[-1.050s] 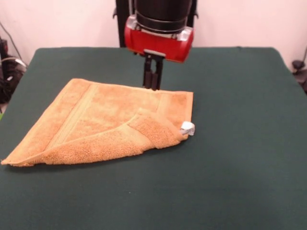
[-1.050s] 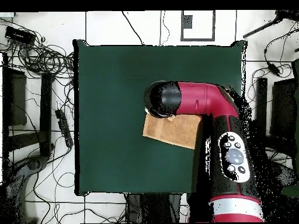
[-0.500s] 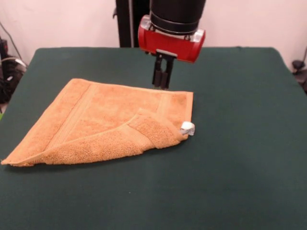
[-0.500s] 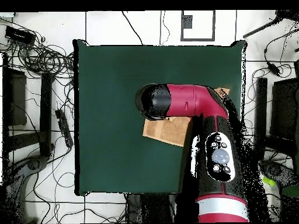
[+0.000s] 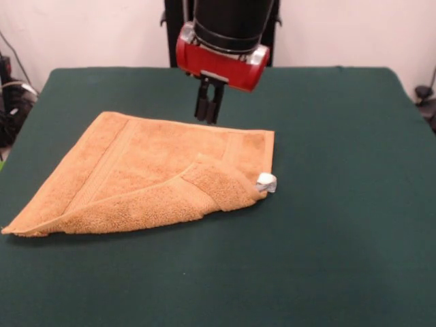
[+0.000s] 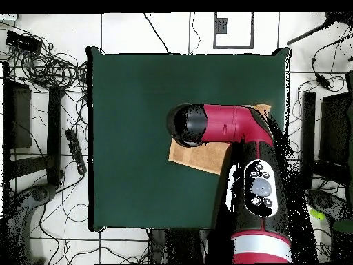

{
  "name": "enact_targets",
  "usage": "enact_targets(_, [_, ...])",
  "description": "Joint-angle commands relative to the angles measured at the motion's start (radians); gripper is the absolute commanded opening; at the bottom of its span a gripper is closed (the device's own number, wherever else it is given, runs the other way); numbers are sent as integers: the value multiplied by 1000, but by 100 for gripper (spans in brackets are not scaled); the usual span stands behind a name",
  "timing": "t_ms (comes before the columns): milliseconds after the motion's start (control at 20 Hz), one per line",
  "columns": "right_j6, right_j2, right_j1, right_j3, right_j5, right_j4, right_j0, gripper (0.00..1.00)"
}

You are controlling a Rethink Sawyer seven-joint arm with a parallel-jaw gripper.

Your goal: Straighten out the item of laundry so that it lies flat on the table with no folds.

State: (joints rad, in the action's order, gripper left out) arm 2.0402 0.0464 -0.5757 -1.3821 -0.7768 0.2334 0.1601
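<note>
While the towel (image 5: 153, 177) lay unchanged on the table (image 5: 340, 204), its near edge folded over and the corner by the white tag (image 5: 266, 182) turned back, the gripper (image 5: 208, 117) had swung from the right back to the left along the towel's far edge and hung well above it. Its fingers stood close together, nearly shut, holding nothing. That sideways shift looked like hunting for a grasp point, so the flattening had not begun. Overhead, the arm (image 6: 234, 128) hid most of the towel (image 6: 196, 155). Cables (image 6: 48, 69) lay off the table, and nothing blocked the way.
</note>
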Motion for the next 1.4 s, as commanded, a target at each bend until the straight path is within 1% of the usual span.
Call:
enact_targets(50, [243, 21, 144, -56, 9, -27, -49, 0])
enact_targets(200, [264, 34, 174, -68, 68, -29, -53, 0])
enact_targets(450, [262, 19, 195, -89, 99, -66, -39, 0])
enact_targets(750, [252, 9, 191, -123, 81, -116, -30, 0])
enact_targets(1000, [243, 11, 197, -128, 52, -151, -41, 0])
enact_targets(1200, [238, 29, 213, -124, 37, -158, -53, 0])
enact_targets(1400, [232, 32, 234, -113, 40, -169, -46, 0])
